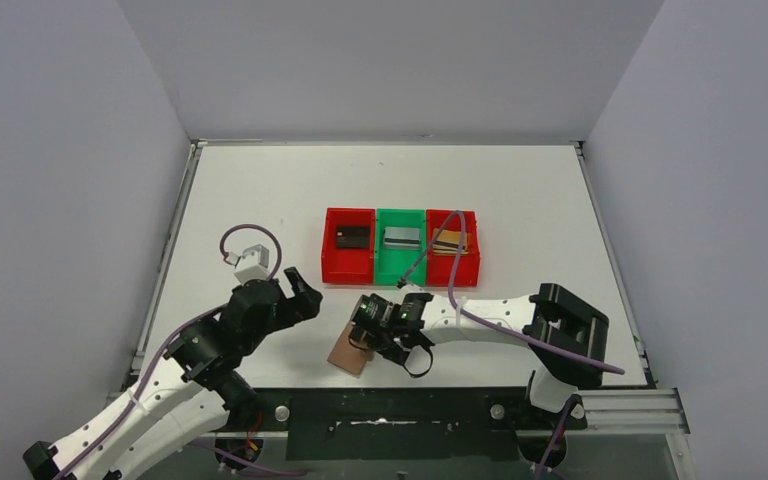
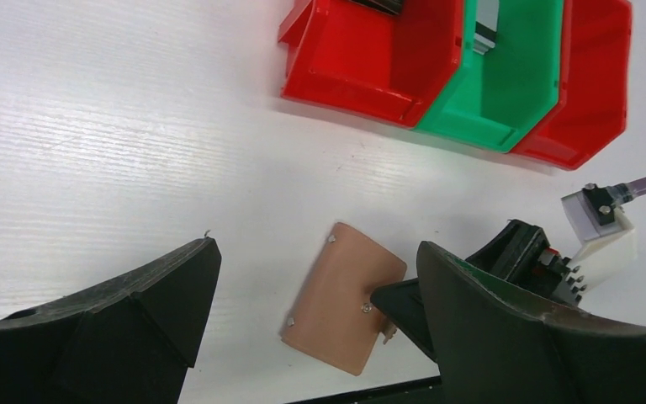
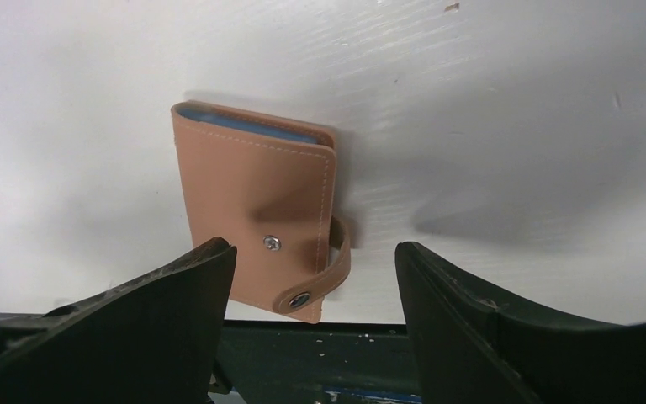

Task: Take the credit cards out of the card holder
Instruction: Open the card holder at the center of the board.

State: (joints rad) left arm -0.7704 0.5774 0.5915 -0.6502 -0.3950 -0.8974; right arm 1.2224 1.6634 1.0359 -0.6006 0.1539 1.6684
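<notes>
We see one tan leather card holder (image 1: 351, 350) lying folded shut on the white table (image 1: 260, 190), close to the near edge and in front of the bins.

The right tool (image 3: 315, 252) hangs directly over it with its jaws spread and nothing between them. In the right wrist view the holder's long axis runs away from the camera, crosswise to the line between the two fingers, so we judge the jaws would close across its short width. The holder sits off-centre, partly beneath one finger. Its snap tab (image 3: 324, 278) curls round the right long side, towards the near end, and appears undone. A blue edge shows at the far end. We cannot tell whether that is lining or a card.

The left tool (image 1: 302, 290) is off to the holder's left, clearly apart from it, with its jaws also spread and empty. The right arm is the nearer one.

By our count there are two tools, one holder and three bins in a touching row:
- **Left red bin (image 1: 328, 250):** it holds one black card (image 1: 352, 236).
- **Green bin (image 1: 381, 272):** it holds one silver-grey card (image 1: 401, 238).
- **Right red bin (image 1: 473, 262):** it holds a gold-tan card (image 1: 450, 241), and we cannot tell whether another lies stacked beneath it.
</notes>
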